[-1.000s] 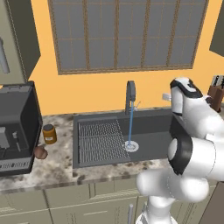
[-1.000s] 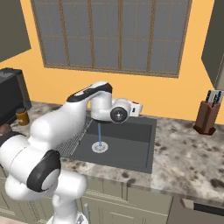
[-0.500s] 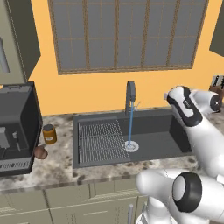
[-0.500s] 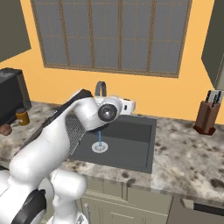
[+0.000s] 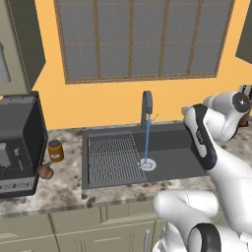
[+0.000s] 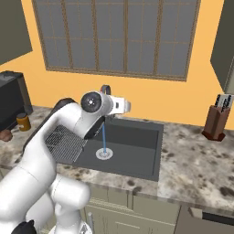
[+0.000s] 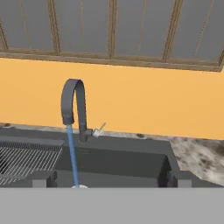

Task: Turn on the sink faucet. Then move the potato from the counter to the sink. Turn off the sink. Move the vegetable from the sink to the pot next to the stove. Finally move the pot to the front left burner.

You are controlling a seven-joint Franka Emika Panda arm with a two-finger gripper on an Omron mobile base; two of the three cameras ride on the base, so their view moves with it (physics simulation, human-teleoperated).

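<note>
The dark gooseneck faucet point(image 7: 73, 109) stands behind the sink, and a blue stream of water point(image 7: 72, 157) runs from its spout into the sink basin point(image 5: 172, 147). Its small lever point(image 7: 99, 129) sticks out to the right of its base. My gripper point(image 7: 111, 179) hangs open over the near side of the sink, facing the faucet and short of it, with nothing between its fingertips point(image 7: 43, 178). The brown potato point(image 5: 45, 171) lies on the counter far to the left, in front of the coffee machine. The potato point(image 6: 5, 135) also shows at the left edge of the right base view.
A wire rack point(image 5: 113, 158) fills the sink's left half. A black coffee machine point(image 5: 17, 142) and a small jar point(image 5: 55, 150) stand on the left counter. A knife block point(image 6: 217, 121) stands on the speckled counter point(image 6: 196, 160) to the right.
The arm has swung and the hand has drawn back from the faucet toward the base. The water keeps running and the jaws have stayed open.
</note>
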